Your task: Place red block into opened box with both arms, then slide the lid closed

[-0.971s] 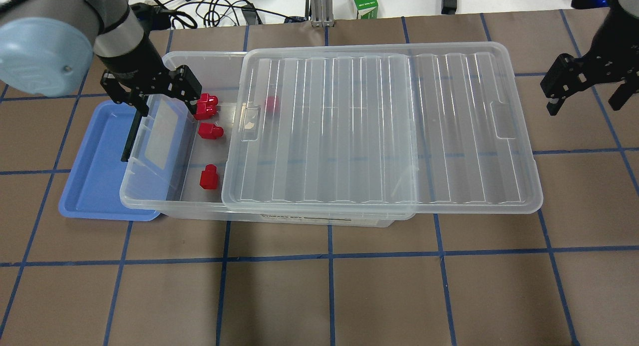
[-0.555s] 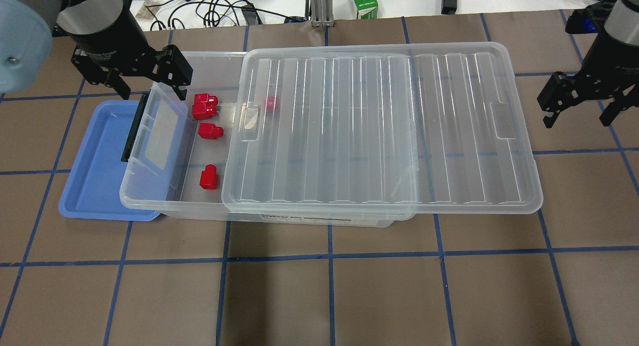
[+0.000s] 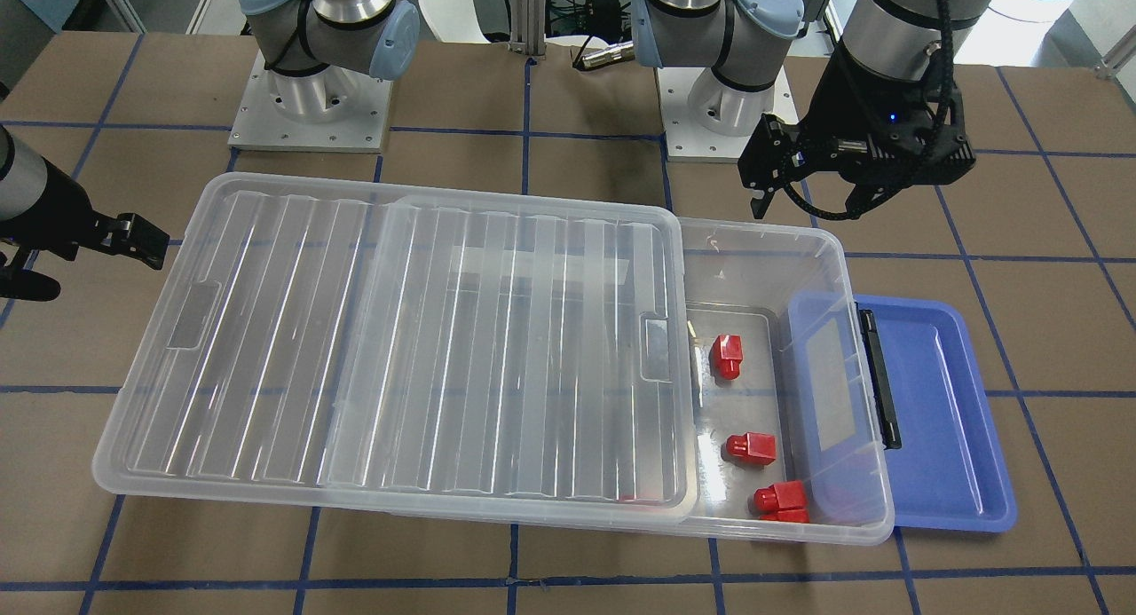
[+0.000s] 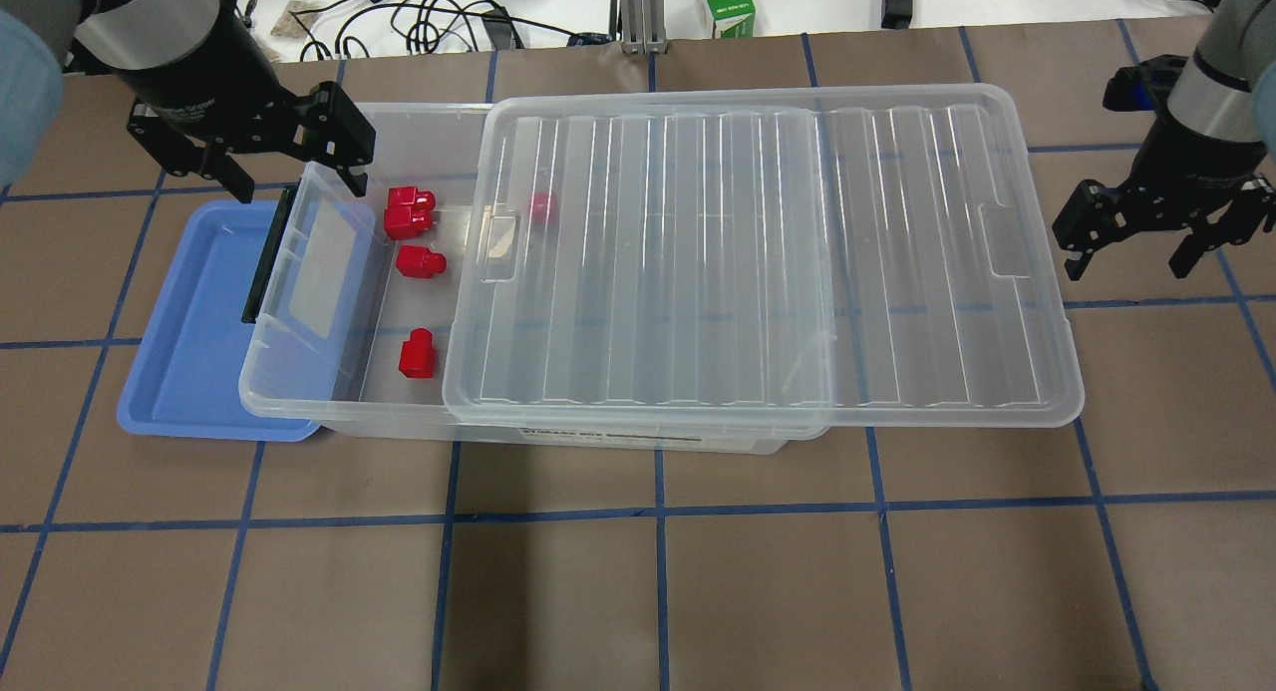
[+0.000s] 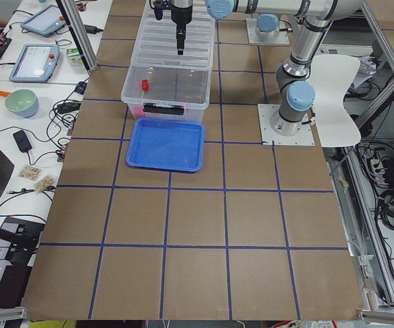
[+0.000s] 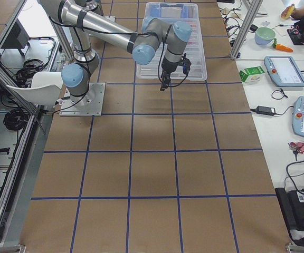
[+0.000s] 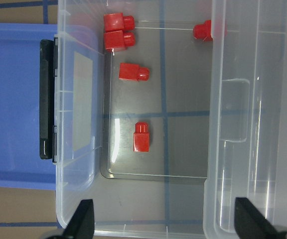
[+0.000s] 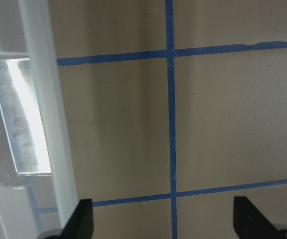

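Several red blocks lie in the uncovered left end of the clear box [image 4: 299, 404]: a pair [image 4: 410, 210] side by side, one [image 4: 420, 262] nearer, one [image 4: 417, 355] nearest, and another [image 4: 541, 205] under the lid's edge. The ridged lid [image 4: 758, 252] covers most of the box and overhangs its right end. My left gripper [image 4: 296, 182] hovers open and empty over the box's far-left corner. In the left wrist view, its open fingers [image 7: 81, 223] frame the blocks [image 7: 141, 137]. My right gripper [image 4: 1126, 262] is open and empty, just right of the lid's right end [image 8: 39, 99].
A flat blue tray [image 4: 184, 322] lies under the box's left end, beside the black latch bar [image 4: 261, 272]. A green carton [image 4: 726, 5] and cables sit beyond the far table edge. Bare brown mat with blue grid lines stretches along the near side.
My left gripper has pulled back from the paired blocks toward the box's far-left corner, still open. The right gripper has come nearer and closer to the lid's right end.
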Tool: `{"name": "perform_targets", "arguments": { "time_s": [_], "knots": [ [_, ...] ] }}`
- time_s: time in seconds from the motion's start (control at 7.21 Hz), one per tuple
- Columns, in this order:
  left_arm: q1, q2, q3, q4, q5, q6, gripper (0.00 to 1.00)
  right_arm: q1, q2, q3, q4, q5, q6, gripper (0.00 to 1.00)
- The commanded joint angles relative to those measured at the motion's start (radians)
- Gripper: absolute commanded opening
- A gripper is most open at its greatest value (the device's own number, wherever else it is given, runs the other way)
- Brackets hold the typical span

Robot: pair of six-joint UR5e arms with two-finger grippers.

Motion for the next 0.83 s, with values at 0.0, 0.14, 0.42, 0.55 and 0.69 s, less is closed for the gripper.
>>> {"name": "perform_targets", "arguments": {
  "time_s": [0.0, 0.14, 0.42, 0.55, 0.69],
  "knots": [
    [-0.001, 0.001, 0.0, -0.002, 0.01, -0.009, 1.0, -0.001, 0.013, 0.005, -0.018, -0.001, 0.002, 1.0],
    [-0.005, 0.003, 0.001, 0.004, 0.016, -0.014, 1.0, -0.001, 0.026, 0.009, -0.018, 0.003, 0.002, 1.0],
    [-0.002, 0.012, 0.01, 0.018, 0.019, -0.023, 1.0, 0.003, 0.031, 0.007, -0.02, 0.014, 0.016, 1.0],
    [0.007, 0.02, 0.012, 0.017, 0.025, -0.023, 1.0, 0.008, 0.03, 0.007, -0.041, 0.014, 0.036, 1.0],
    [0.01, 0.023, 0.012, 0.017, 0.022, -0.064, 1.0, 0.02, 0.03, 0.007, -0.052, 0.014, 0.036, 1.0]
  ]
}}
